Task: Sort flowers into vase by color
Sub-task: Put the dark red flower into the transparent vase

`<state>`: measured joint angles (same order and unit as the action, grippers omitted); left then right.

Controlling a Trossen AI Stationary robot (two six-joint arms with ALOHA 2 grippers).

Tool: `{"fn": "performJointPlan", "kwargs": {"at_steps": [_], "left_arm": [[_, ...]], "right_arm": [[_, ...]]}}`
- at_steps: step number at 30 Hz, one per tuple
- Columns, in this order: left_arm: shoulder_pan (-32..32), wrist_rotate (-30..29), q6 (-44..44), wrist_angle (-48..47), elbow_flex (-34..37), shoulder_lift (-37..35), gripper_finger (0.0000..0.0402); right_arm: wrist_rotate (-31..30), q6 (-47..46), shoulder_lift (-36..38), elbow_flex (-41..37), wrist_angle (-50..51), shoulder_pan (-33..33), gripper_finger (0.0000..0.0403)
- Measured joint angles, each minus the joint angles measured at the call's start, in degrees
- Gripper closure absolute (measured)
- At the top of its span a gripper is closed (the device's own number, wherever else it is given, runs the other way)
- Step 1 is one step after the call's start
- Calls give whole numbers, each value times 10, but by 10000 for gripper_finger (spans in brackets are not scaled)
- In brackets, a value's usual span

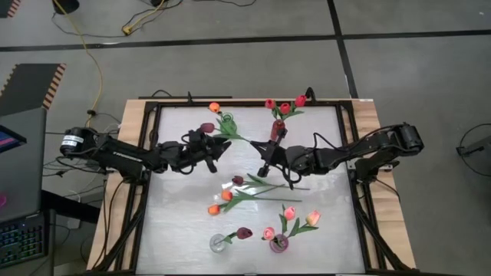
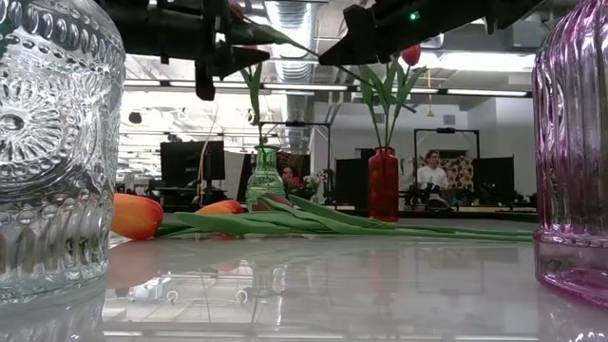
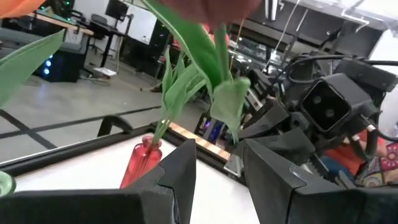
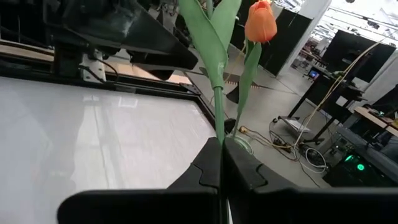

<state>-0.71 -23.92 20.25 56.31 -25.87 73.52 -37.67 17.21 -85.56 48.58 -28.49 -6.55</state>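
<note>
My right gripper (image 4: 221, 146) is shut on the green stem of a tulip (image 1: 234, 138) held above the table's far middle. The flower's leaves (image 3: 205, 68) hang just above and ahead of my left gripper (image 3: 217, 165), which is open; whether it touches them I cannot tell. A dark maroon head (image 1: 207, 128) shows over my left hand. An orange tulip (image 4: 261, 22) stands in the green vase (image 2: 266, 176). Red tulips (image 1: 285, 109) stand in the red vase (image 2: 383, 185). My right gripper pinches the bare lower stem (image 4: 218, 127) below the leaves between its two fingertips. The fingers come about level from the table's right. The flower is lifted clear of the table, and its stem runs on from the fingertips toward my left gripper.
Several tulips (image 1: 230, 192) lie loose on the table's middle. At the near edge a clear vase (image 1: 219, 243) holds a maroon tulip and a pink vase (image 1: 278, 244) holds pink ones. A black frame (image 1: 345, 115) borders the table.
</note>
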Motion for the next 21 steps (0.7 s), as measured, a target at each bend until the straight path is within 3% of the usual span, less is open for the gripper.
{"fn": "performJointPlan", "kwargs": {"at_steps": [6,21], "left_arm": [[0,15,-21,8,0,0,284],[0,134,-130,81,-6,0,283]], "right_arm": [[15,-1,0,0,-10,-1,371],[128,-2,0,0,-84,-1,371]]}}
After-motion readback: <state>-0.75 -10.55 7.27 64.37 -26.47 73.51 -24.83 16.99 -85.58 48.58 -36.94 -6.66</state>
